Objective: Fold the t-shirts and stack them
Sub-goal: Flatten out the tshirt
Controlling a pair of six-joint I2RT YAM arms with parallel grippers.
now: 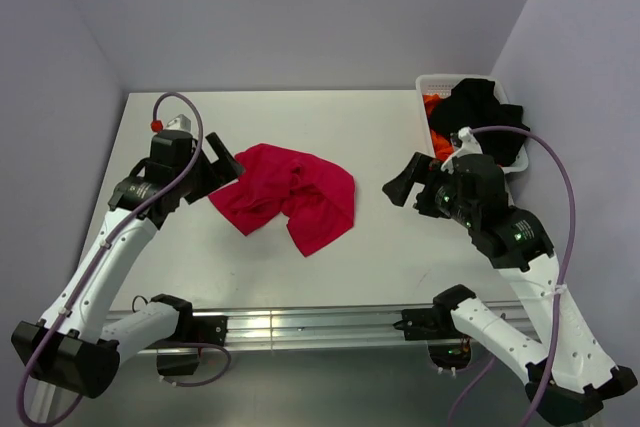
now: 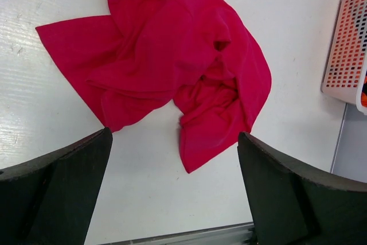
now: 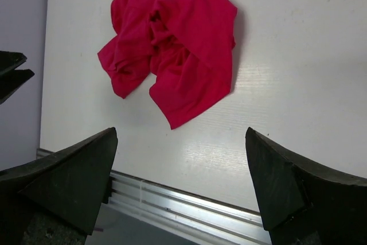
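Note:
A crimson-red t-shirt (image 1: 287,195) lies crumpled on the white table between the two arms. It also shows in the left wrist view (image 2: 172,61) and the right wrist view (image 3: 172,55). A black t-shirt (image 1: 478,107) and an orange one (image 1: 434,107) lie in the basket at the back right. My left gripper (image 1: 225,160) is open and empty, just left of the red shirt; in its own view (image 2: 175,190) the jaws stand wide apart above bare table. My right gripper (image 1: 400,185) is open and empty, right of the shirt; in its own view (image 3: 180,190) the jaws stand wide apart.
A white lattice basket (image 1: 512,162) stands at the table's back right corner; its side shows in the left wrist view (image 2: 347,44). An aluminium rail (image 1: 300,327) runs along the near table edge. Walls enclose the table at left, back and right.

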